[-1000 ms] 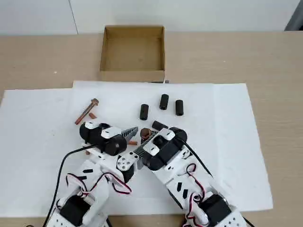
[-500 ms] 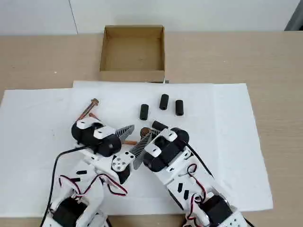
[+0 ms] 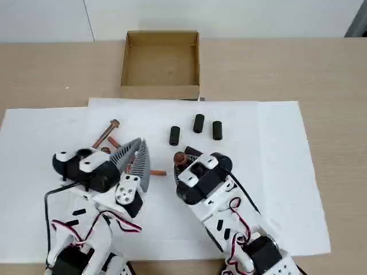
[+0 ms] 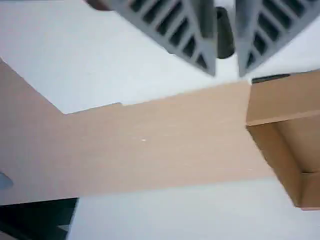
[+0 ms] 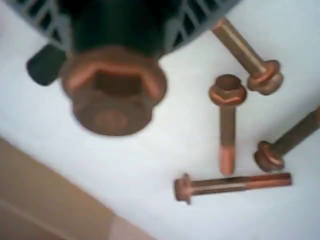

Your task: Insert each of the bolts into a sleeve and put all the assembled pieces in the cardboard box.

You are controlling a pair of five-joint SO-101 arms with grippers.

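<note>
My right gripper [image 3: 184, 156] is shut on a black sleeve with a copper bolt in it; the bolt's hex head [image 5: 112, 90] sticks out of the sleeve below the jaws. My left gripper [image 3: 139, 143] stands to its left over the white paper, jaws a narrow gap apart and holding nothing [image 4: 226, 70]. Loose bolts [image 3: 106, 133] lie on the paper near the left gripper, one [image 3: 155, 172] between the arms. Several bolts [image 5: 227, 120] lie side by side in the right wrist view. Four empty black sleeves [image 3: 198, 123] lie ahead of the grippers.
The open cardboard box [image 3: 160, 91] stands empty beyond the paper's far edge, its corner [image 4: 285, 135] showing in the left wrist view. The white paper [image 3: 275, 172] covers the tan table; its right edge is bare.
The left arm has drawn back to the left, away from the right gripper, and its jaws have swung to point toward the box. The right gripper has kept the sleeve and bolt.
</note>
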